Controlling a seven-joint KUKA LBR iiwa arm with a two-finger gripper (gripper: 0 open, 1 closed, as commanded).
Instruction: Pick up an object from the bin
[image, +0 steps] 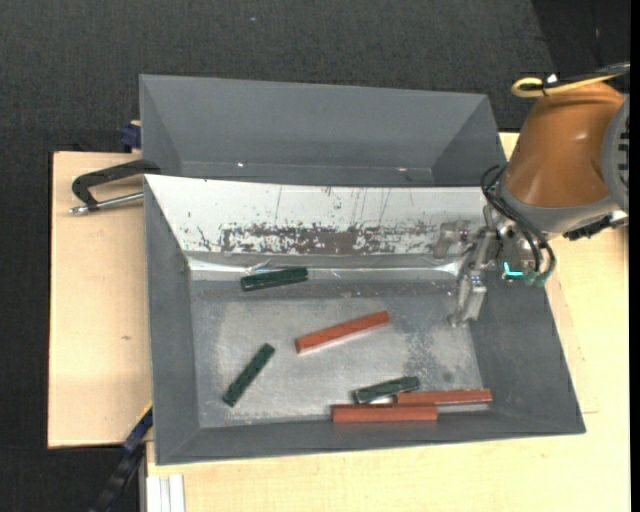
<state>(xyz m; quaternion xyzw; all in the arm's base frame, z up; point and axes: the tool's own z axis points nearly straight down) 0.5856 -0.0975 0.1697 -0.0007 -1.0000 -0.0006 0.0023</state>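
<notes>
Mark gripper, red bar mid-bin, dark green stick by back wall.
gripper (464, 312), camera view, lower tip.
red bar (342, 332), camera view, middle of its length.
dark green stick (274, 280), camera view, middle.

bare floor under my gripper (466, 300) by the right wall of the bin (530, 360), slanted red bar (342, 332) toward the middle, short green bar (387, 391) and two red bars (385, 413) crowding the front wall

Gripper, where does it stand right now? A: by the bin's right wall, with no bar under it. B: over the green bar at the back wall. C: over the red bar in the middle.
A: the gripper hangs by the bin's right wall, apart from the middle red bar.
</notes>
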